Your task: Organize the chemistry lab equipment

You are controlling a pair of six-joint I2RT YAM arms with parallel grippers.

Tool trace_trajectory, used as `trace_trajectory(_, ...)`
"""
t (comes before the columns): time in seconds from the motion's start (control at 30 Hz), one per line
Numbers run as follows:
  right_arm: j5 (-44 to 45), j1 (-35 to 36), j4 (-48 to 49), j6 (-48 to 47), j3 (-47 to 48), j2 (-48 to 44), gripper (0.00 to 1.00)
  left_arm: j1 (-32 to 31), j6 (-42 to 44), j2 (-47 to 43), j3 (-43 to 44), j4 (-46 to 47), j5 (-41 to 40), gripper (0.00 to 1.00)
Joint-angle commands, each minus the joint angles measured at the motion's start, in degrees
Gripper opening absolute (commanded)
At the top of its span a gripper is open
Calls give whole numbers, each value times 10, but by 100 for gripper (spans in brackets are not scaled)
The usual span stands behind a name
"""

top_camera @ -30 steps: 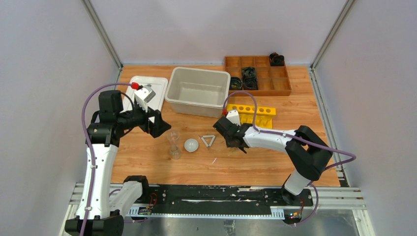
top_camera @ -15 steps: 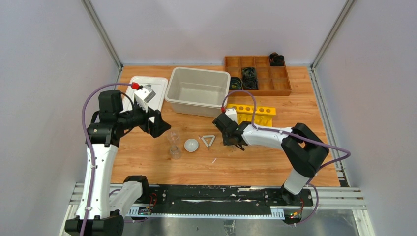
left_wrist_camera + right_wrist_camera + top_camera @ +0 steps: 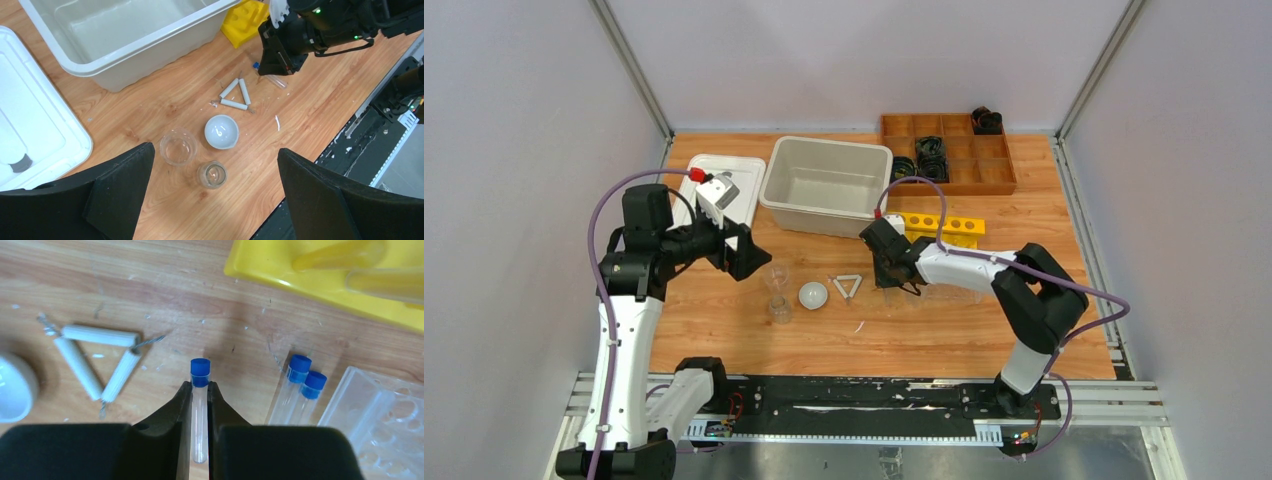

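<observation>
In the right wrist view my right gripper [image 3: 199, 385] is shut on a blue-capped clear tube [image 3: 200, 410] that lies on the wood, one finger pressed against each side just below the cap. Two more blue-capped tubes [image 3: 300, 382] lie side by side to its right. The white triangle frame [image 3: 95, 360] and the white round dish [image 3: 12, 390] are to its left. My left gripper [image 3: 215, 148] hangs open above two clear glass beakers [image 3: 178, 147] [image 3: 212, 174], holding nothing. From above, the right gripper [image 3: 894, 283] sits just right of the triangle frame [image 3: 848, 286].
A yellow tube rack [image 3: 934, 228] stands behind the right gripper, and a clear rack [image 3: 375, 415] lies beside the loose tubes. A large white bin [image 3: 827, 186], a flat white tray [image 3: 724, 180] and a wooden compartment box [image 3: 949, 152] line the back.
My right gripper has slid a little left and back and narrowed its fingers onto the single blue-capped tube. The left arm has stayed still.
</observation>
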Motion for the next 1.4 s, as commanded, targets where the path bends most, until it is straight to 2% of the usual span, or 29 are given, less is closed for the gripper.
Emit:
trace_trajectory(0.0, -13, 16, -23, -8, 33, -87, 0, -1, -14, -3, 21, 6, 23, 100)
trace_trajectory(0.1, -12, 38, -1, -6, 58, -143, 0, 0, -26, -1, 22, 6, 37, 100)
trace_trajectory(0.3, -25, 87, 138, 15, 90, -193, 0, 0, -77, 4, 4, 35, 81, 100)
trace_trajectory(0.53, -11, 158, 225, 9, 213, -128, 0, 0, -112, 4, -8, 56, 104, 98)
trace_trajectory(0.7, -11, 184, 265, 7, 247, -95, 0, 0, -116, -1, -10, 56, 105, 91)
trace_trajectory(1.07, 6, 207, 310, 1, 239, -86, 0, 0, -119, 21, -9, 56, 122, 60)
trace_trajectory(1.17, 3, 209, 313, -2, 239, -83, 0, 0, -116, 24, -8, 56, 124, 42)
trace_trajectory(1.2, 9, 210, 313, -2, 236, -85, 0, 0, -112, 23, -8, 57, 116, 25)
trace_trajectory(1.23, 12, 210, 313, -2, 235, -85, 0, 0, -109, 21, -8, 57, 112, 20)
trace_trajectory(1.3, 21, 209, 289, -1, 240, -85, 13, 0, -103, 20, -10, 57, 106, 12)
trace_trajectory(1.37, 30, 207, 236, -4, 259, -84, 35, 0, -93, 16, -12, 57, 100, 10)
